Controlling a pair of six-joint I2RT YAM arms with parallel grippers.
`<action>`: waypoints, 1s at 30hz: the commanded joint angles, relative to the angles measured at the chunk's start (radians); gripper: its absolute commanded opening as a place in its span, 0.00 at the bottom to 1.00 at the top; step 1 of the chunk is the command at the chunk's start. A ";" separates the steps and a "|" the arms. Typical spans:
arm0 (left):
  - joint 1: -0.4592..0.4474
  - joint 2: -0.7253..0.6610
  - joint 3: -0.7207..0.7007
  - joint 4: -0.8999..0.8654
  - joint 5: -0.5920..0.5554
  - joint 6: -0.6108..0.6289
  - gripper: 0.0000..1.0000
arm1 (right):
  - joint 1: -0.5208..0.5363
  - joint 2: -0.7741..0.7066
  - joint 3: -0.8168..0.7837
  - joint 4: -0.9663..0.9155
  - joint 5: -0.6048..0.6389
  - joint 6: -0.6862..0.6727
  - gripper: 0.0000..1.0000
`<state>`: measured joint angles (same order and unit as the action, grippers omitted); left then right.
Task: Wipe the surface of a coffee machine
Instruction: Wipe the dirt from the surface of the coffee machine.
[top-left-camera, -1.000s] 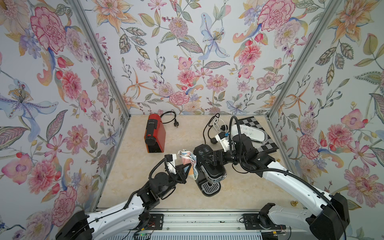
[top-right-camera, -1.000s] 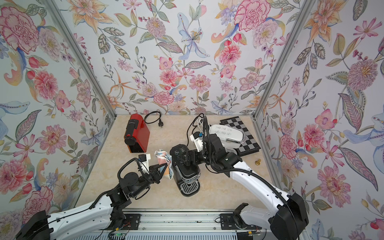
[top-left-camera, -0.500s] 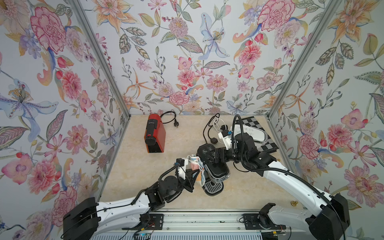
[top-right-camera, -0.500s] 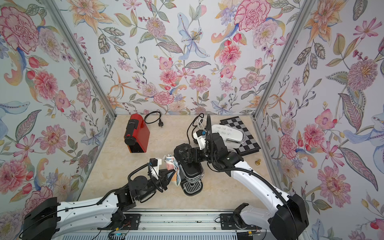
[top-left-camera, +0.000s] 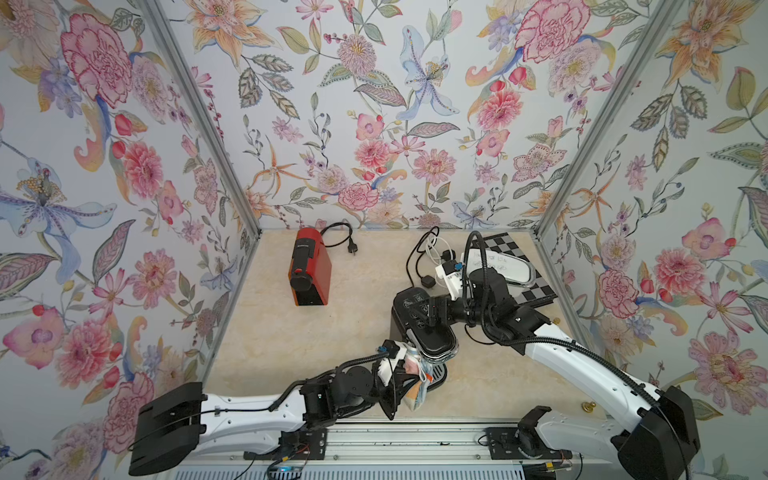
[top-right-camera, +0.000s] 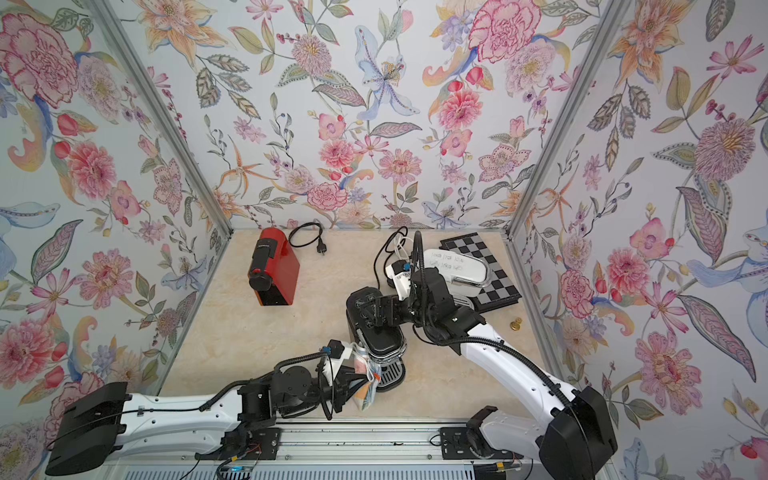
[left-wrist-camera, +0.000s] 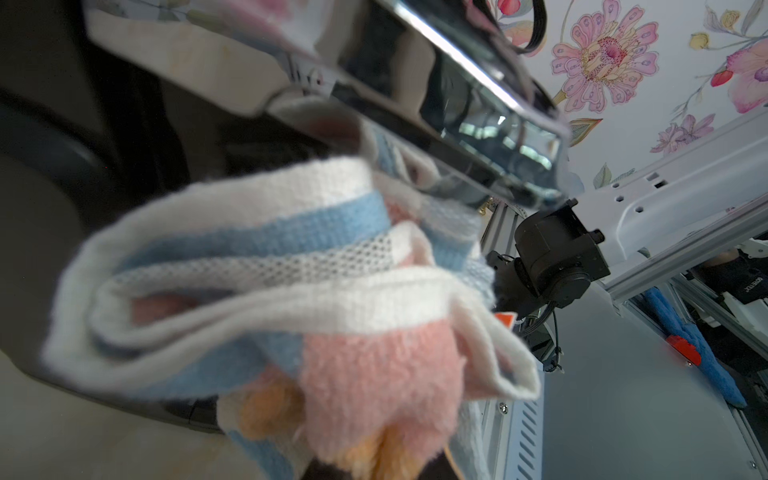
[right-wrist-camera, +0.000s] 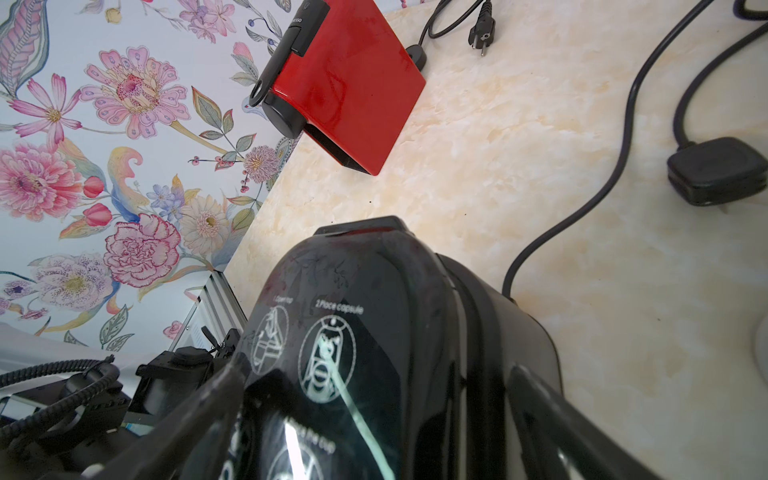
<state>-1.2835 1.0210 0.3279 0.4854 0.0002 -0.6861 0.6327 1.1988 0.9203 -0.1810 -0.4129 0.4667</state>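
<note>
Sliding back toward the table's near edge from the flank, the left tool (top-left-camera: 401, 380), pinching the cloth (top-left-camera: 417, 395), now rubs under the black coffee machine's (top-left-camera: 428, 332) head mid-worktop (top-left-camera: 291, 340), while the right tool (top-left-camera: 432, 311) straddles its lid spread wide, so hard pushing could skid it.

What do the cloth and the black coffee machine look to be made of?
The cloth: soft woven or knitted textile, going by its fuzzy pink, blue and white bands and limp folds. The black coffee machine: probably glossy moulded plastic, going by its sharp reflections and printed white icons.
</note>
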 joint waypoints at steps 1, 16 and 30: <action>-0.007 -0.039 0.048 0.010 -0.028 0.055 0.00 | 0.028 0.026 -0.044 -0.059 -0.031 0.013 1.00; 0.119 -0.051 0.021 0.042 0.030 0.019 0.00 | 0.027 0.046 -0.035 -0.057 -0.038 0.007 1.00; 0.214 -0.044 0.043 -0.028 0.079 0.012 0.00 | 0.024 0.058 -0.035 -0.055 -0.043 0.004 1.00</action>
<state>-1.1362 1.0145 0.3786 0.4099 0.1200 -0.6621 0.6258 1.2114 0.9089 -0.1345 -0.4114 0.4713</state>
